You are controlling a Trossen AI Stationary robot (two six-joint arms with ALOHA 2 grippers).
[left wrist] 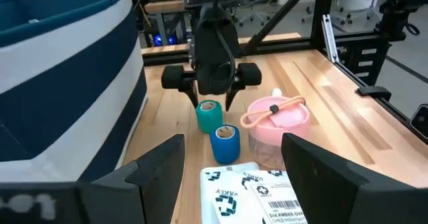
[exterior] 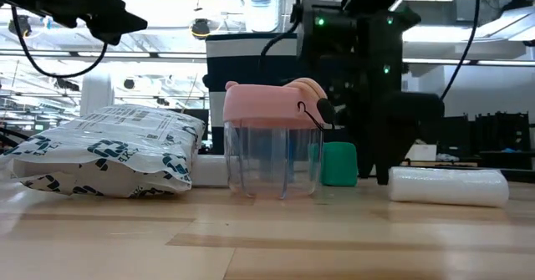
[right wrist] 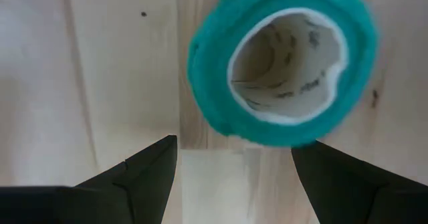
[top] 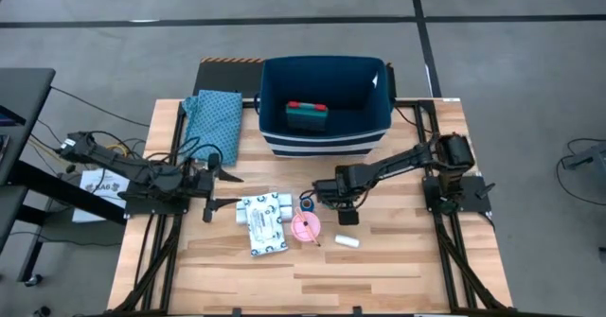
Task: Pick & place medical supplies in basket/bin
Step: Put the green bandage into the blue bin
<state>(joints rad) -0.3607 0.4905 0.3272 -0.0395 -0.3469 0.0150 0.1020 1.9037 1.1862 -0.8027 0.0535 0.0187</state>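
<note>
While lowered just beside the teal roll [right wrist: 281, 70] standing on the table [top: 398, 270] near the bin [top: 327, 137], right gripper [left wrist: 212, 107] spread wide; soft, light, springy wrap, likely best pinched across its outer wall.

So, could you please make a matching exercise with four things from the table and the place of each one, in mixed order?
Things:
1. teal-and-red box
2. teal roll
3. white tube
4. folded cloth

Places:
A. on the table, left of the bin in the high view
B. inside the bin
C. right of the pink jar in the high view
D. standing on end just beside the open right gripper

Pairs: 1-B, 2-D, 3-C, 4-A
</note>
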